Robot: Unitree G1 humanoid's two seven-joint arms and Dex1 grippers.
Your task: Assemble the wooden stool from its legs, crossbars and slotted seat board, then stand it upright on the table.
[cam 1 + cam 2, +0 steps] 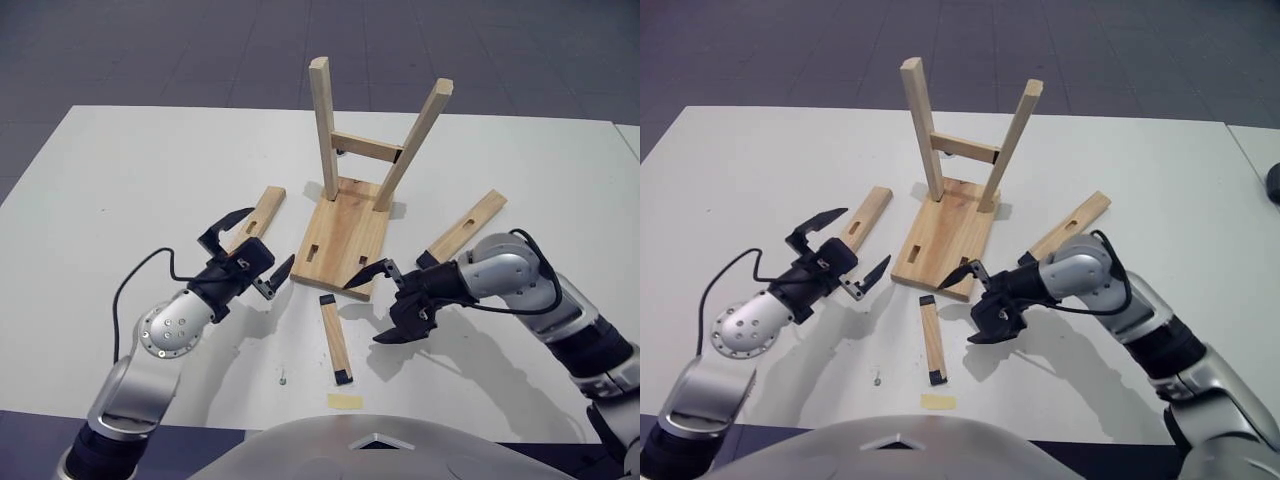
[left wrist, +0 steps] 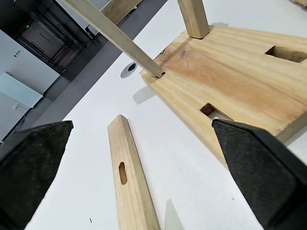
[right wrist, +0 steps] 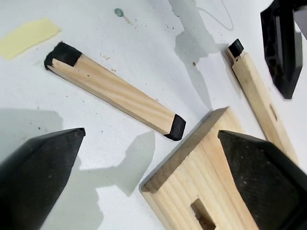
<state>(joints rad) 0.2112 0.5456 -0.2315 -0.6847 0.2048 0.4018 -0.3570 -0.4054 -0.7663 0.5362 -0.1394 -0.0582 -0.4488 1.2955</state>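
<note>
On the white, speckled tabletop (image 1: 120, 170), with dark tiled floor (image 1: 150, 50) behind, the seat board (image 1: 340, 240) is laid flat, two legs (image 1: 322, 130) and a crossbar (image 1: 365, 148) fitted. The left gripper (image 1: 262, 241) and right gripper (image 1: 372, 310) are held open and empty at its near end.

I'm looking at a white tabletop (image 1: 120, 170). The slotted seat board (image 1: 340, 240) lies flat on it between my left hand (image 1: 268, 240) and right hand (image 1: 368, 312), stretching away past both; its near corner sits just beside the right hand's upper finger. 1 loose leg (image 1: 265, 208) lies at the left hand, running away below its spread fingers. A 2nd loose leg (image 1: 465, 225) lies on the right hand's outer side, beside that forearm. A short crossbar (image 1: 336, 340) with black ends lies between the 2 hands, closer to the right one. Behind both hands, toward me, lie a yellow tape scrap (image 1: 345, 401) and a small screw (image 1: 284, 379).
</note>
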